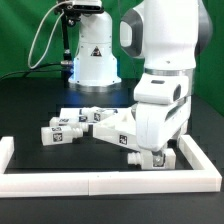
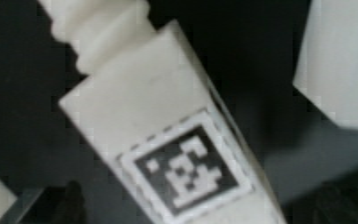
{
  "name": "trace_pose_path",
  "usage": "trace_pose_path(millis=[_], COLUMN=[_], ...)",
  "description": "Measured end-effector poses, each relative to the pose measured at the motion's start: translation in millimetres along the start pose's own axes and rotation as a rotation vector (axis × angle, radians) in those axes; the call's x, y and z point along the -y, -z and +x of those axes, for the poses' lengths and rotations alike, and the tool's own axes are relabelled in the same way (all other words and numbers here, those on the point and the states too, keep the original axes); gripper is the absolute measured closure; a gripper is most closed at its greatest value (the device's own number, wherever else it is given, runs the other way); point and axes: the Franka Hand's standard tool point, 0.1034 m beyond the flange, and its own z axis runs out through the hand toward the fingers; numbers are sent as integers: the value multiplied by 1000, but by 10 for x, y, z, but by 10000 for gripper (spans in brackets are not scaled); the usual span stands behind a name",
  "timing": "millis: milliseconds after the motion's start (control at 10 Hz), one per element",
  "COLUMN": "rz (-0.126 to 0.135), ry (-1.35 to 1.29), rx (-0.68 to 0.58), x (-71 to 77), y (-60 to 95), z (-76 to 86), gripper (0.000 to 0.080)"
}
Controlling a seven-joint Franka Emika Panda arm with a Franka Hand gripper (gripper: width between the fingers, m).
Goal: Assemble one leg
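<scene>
In the wrist view one leg point(image 2: 149, 120) fills the picture: a chunky white peg lying slantwise, with a black-and-white tag and a narrower stub end point(image 2: 91, 35). My gripper point(image 2: 190, 205) is right down over it, with dark fingers point(image 2: 37, 205) on either side and gaps between them and the leg, so it looks open. In the exterior view my gripper point(image 1: 150, 156) is low at the table near the front right corner, and the hand partly hides that leg. Three more legs lie to the exterior view's left point(image 1: 60, 133), point(image 1: 72, 117), point(image 1: 100, 115).
A flat white panel point(image 1: 115, 128) lies just to the exterior view's left of my hand. A raised white rim point(image 1: 100, 182) borders the table's front and runs up both sides point(image 1: 5, 150). The arm's white base point(image 1: 92, 55) stands at the back.
</scene>
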Motion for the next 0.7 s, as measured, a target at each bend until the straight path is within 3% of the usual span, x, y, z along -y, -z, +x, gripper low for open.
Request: trace_pose_path(millis=[200, 300, 400, 500, 600, 700], rz=[-1, -1, -1, -1, -1, -2], ry=[-1, -1, -1, -1, -1, 3], rx=[-4, -3, -3, -3, -3, -3], x=[2, 4, 5, 5, 4, -21], y=[-33, -38, -39, -39, -38, -34], z=[-8, -11, -11, -12, -11, -35], gripper=[150, 238, 379, 379, 514, 514])
